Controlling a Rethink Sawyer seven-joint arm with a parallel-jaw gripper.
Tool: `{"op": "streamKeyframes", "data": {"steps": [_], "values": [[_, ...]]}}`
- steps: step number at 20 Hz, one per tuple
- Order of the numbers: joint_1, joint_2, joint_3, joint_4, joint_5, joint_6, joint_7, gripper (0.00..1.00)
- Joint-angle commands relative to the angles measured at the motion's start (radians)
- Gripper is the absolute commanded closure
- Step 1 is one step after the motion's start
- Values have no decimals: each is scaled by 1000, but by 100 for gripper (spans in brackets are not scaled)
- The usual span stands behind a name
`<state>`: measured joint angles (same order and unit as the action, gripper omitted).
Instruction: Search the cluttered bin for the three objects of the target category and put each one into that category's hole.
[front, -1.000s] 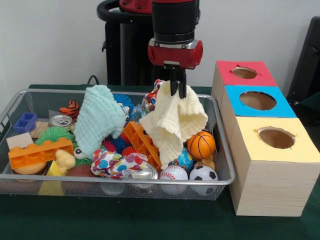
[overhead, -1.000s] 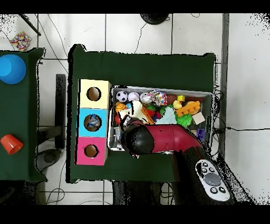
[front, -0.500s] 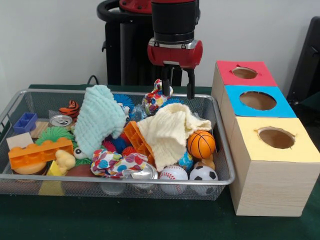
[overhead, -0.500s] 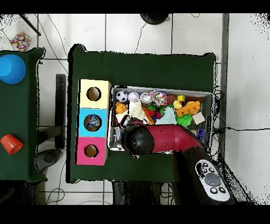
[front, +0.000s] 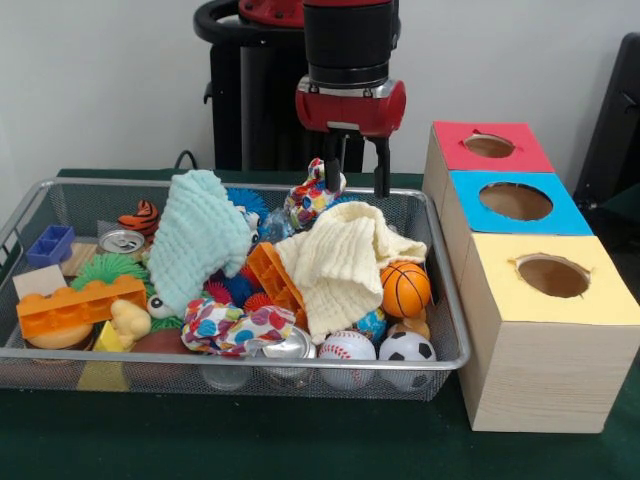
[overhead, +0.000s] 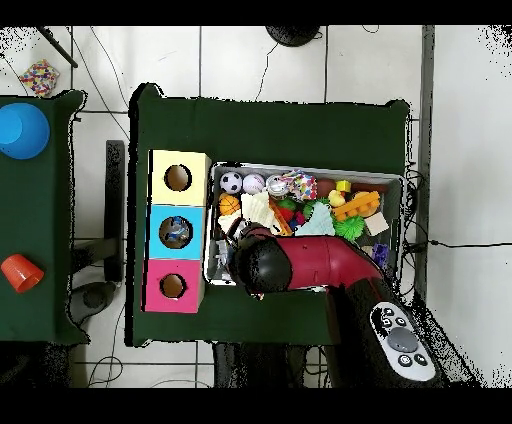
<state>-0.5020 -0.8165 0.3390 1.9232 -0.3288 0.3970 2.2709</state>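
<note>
Inside wire bin (front: 445, 300): cloths, balls, blocks.

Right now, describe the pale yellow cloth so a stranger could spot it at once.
Look in the wire mesh bin, at the end beside the coloured boxes. Below the open fingers, a crumpled pale yellow cloth lies against the basketball. The other cloth is mint green.

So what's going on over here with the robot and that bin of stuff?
The robot's gripper hangs open and empty above the far side of a wire bin full of toys, balls and cloths. A cream cloth lies crumpled in the bin just below it, beside a basketball. Three boxes with holes, red, blue and yellow, stand alongside.
</note>
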Motion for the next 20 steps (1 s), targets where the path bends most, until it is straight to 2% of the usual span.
{"op": "streamKeyframes", "data": {"steps": [1,5,7,11,12,15,16,20], "values": [[20,-6,-37,-18,4,37,52,0],[41,-82,-83,-59,-12,176,12,0],[47,-95,-99,-65,-21,206,-2,0],[-16,-99,-44,-5,37,143,-4,0],[-32,-70,-32,-20,37,135,-14,0],[-32,-54,-55,-27,-3,108,-14,0],[-10,-41,-82,-31,-33,95,2,0],[33,-10,-148,-91,-107,125,-2,0]]}}
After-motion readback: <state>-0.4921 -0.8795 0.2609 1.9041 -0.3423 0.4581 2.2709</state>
